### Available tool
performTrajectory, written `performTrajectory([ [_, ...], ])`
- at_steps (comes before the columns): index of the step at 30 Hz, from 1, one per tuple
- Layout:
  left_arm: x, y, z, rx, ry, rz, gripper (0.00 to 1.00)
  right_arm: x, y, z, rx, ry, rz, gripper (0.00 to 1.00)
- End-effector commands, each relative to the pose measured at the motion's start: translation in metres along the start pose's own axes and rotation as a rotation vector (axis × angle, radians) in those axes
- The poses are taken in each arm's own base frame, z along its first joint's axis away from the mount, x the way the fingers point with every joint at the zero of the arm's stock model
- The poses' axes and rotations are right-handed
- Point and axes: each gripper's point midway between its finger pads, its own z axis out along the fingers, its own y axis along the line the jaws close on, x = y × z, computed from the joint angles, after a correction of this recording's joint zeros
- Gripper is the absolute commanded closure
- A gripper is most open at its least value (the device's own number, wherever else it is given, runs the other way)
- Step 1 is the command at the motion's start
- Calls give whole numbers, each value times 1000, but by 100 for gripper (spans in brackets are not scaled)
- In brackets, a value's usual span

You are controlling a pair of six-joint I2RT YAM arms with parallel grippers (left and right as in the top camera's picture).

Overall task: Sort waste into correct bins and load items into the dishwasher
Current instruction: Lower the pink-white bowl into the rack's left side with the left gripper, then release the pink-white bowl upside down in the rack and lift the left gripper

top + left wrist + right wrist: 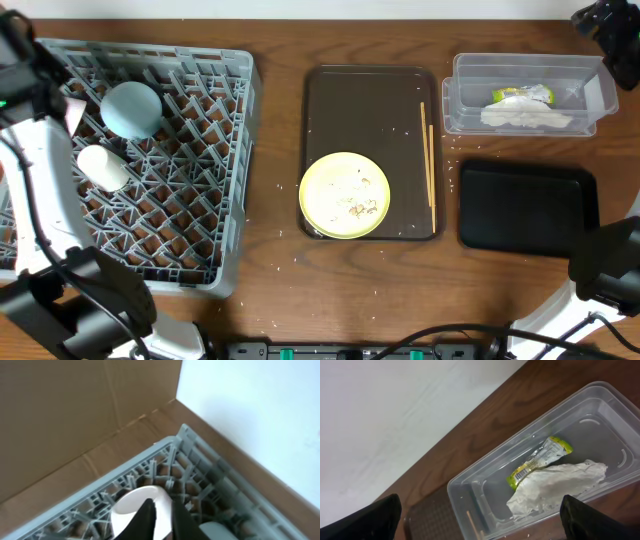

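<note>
In the left wrist view my left gripper [161,501] is shut on the rim of the pale pink bowl [131,506], low inside a corner of the grey dishwasher rack [140,458]. From overhead only a sliver of that bowl [74,112] shows beside the left arm, in the rack [205,215] with the light blue bowl [132,108] and the white cup [103,166]. My right gripper [485,520] hangs open over the clear tub [470,485], which holds the snack wrapper [540,460] and the napkin [555,487]. The yellow plate [344,195] with crumbs [360,208] and the chopsticks [430,165] lie on the brown tray.
The brown serving tray [370,100] sits mid-table. The black tray [528,208] lies in front of the clear tub [460,95]. Loose crumbs dot the wood around the serving tray. A cardboard wall stands behind the rack's corner.
</note>
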Motion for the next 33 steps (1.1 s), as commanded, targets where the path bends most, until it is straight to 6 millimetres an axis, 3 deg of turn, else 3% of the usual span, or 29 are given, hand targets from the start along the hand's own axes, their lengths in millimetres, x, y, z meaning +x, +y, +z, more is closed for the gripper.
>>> performTrajectory([
  [1, 25, 2, 34, 94, 106, -185, 91, -4, 0, -9, 6, -21, 7, 1],
  [10, 69, 64, 105, -27, 196, -396, 92, -4, 0, -9, 6, -22, 7, 1],
  [13, 77, 69, 115, -3, 220, -419, 92, -4, 0, -9, 6, -21, 6, 1],
  [20, 85, 52, 115, 97, 277, -430, 92, -4, 0, -9, 6, -21, 6, 1],
  [28, 120, 53, 107, 77, 409, -415, 92, -4, 0, -9, 5, -22, 6, 1],
  [33, 133, 43, 99, 138, 485, -399, 92, -4, 0, -9, 6, -22, 6, 1],
])
